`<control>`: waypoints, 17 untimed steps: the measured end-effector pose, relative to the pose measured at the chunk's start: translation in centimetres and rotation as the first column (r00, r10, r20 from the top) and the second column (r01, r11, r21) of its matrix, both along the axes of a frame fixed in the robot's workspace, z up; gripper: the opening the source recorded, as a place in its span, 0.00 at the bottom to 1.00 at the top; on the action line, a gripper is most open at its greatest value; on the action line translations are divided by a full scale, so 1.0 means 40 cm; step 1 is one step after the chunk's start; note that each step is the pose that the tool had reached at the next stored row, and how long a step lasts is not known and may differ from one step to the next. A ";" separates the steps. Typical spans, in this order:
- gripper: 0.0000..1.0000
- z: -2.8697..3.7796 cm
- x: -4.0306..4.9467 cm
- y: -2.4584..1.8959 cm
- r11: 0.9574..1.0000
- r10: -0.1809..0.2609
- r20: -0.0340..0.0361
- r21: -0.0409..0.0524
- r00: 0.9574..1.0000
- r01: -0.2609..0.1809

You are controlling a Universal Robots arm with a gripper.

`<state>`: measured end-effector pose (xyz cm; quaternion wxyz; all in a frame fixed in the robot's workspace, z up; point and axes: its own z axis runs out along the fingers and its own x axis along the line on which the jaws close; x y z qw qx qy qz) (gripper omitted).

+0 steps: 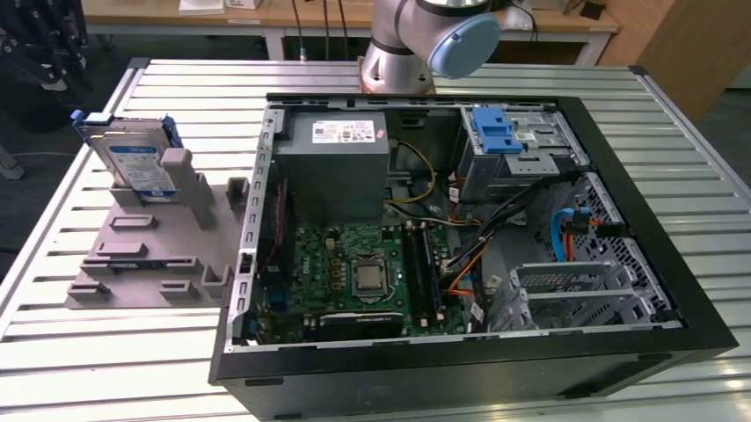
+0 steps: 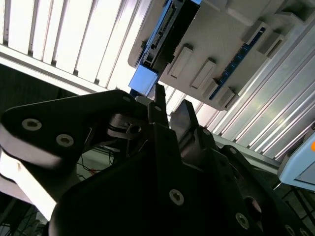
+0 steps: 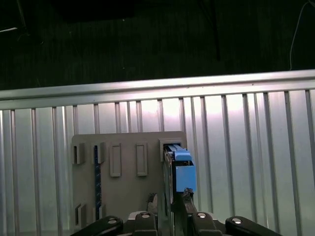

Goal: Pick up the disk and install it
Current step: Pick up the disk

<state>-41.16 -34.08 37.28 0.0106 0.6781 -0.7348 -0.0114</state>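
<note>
On the grey fixture, the disk stands upright on edge.
Gripper hovers over it in the first wrist view, jaws parted, nothing held.

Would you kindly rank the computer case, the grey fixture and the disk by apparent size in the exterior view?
1. computer case
2. grey fixture
3. disk, standing upright in the fixture

Arm cut by the exterior view's top; post hides part of disk
</note>
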 end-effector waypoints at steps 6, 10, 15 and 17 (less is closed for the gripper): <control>0.40 0.000 0.000 0.000 1.000 0.001 0.000 0.000 1.000 -0.001; 0.47 0.000 0.000 0.000 1.000 0.001 0.000 0.000 1.000 -0.001; 0.54 0.000 0.000 0.000 1.000 0.001 0.000 0.000 1.000 -0.001; 0.60 0.000 0.000 0.000 1.000 0.001 0.000 0.000 1.000 -0.001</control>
